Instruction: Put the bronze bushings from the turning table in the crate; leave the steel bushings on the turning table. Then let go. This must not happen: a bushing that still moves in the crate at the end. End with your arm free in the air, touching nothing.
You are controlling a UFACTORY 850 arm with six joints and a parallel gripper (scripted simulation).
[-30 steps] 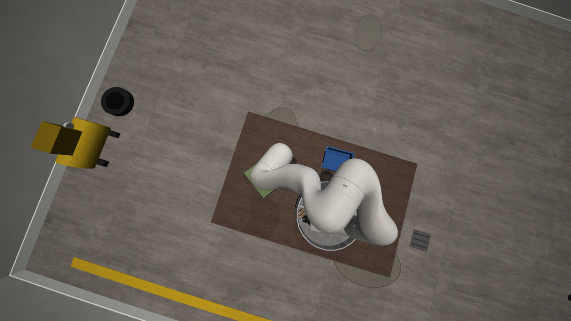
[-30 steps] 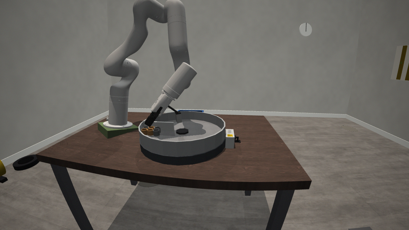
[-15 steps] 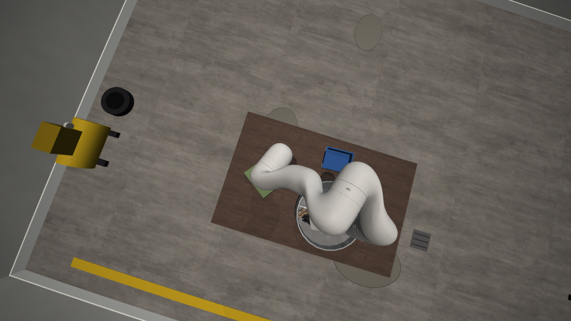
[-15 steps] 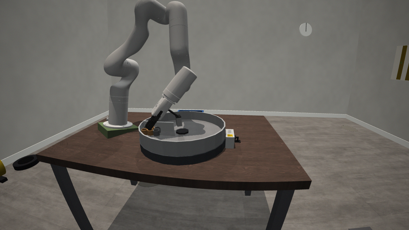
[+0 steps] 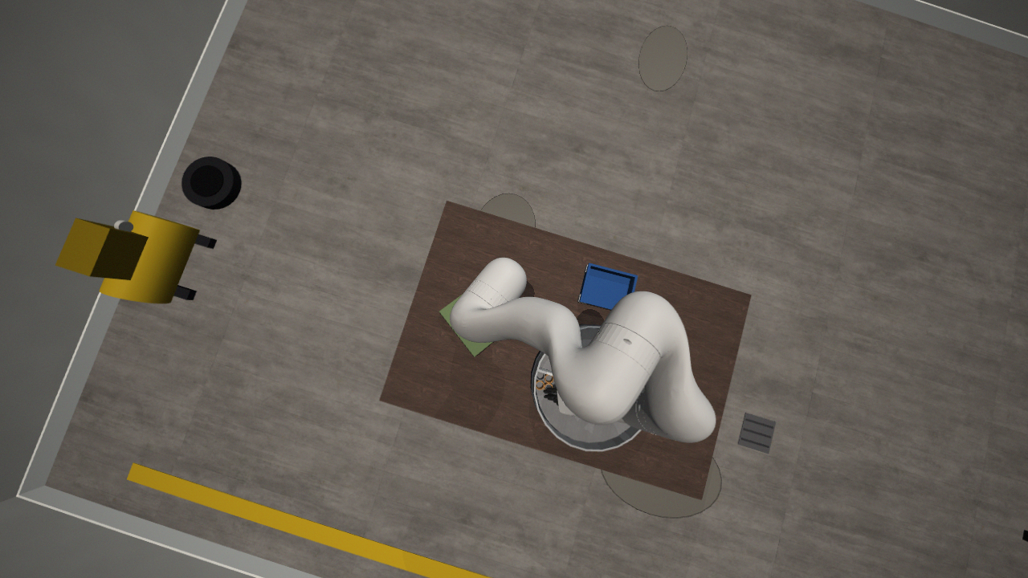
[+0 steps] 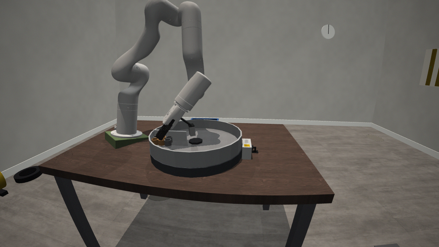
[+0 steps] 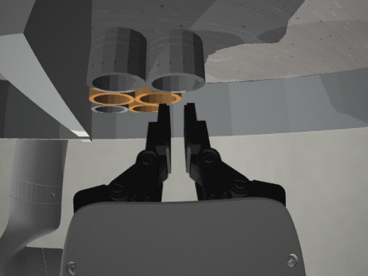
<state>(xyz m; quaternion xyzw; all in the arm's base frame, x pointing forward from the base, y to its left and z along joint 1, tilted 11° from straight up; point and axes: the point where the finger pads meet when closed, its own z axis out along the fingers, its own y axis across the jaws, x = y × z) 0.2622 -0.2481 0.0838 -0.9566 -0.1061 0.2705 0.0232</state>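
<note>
The tool (image 5: pixel 548 392) (image 6: pixel 159 137) (image 7: pixel 176 118), almost together and holding nothing, should maybe spread only modestly near the bronze bushings (image 5: pixel 540 388) (image 6: pixel 161 142) (image 7: pixel 178 99) on the turning table (image 5: pixel 577 439) (image 6: pixel 196 159) (image 7: pixel 264 107) (steel bushings (image 6: pixel 167 142) (image 7: pixel 119 57) stand very close).

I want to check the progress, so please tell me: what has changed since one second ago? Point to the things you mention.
The gripper (image 5: pixel 547 392) (image 6: pixel 159 137) (image 7: pixel 176 118) moved down, closer to the bushings (image 5: pixel 540 384) (image 6: pixel 161 142) (image 7: pixel 119 54). Nothing was taken hold of or let go; its fingers are nearly together with nothing between them. The bushings and the blue crate (image 5: pixel 607 287) (image 6: pixel 204 118) show no visible shift.
</note>
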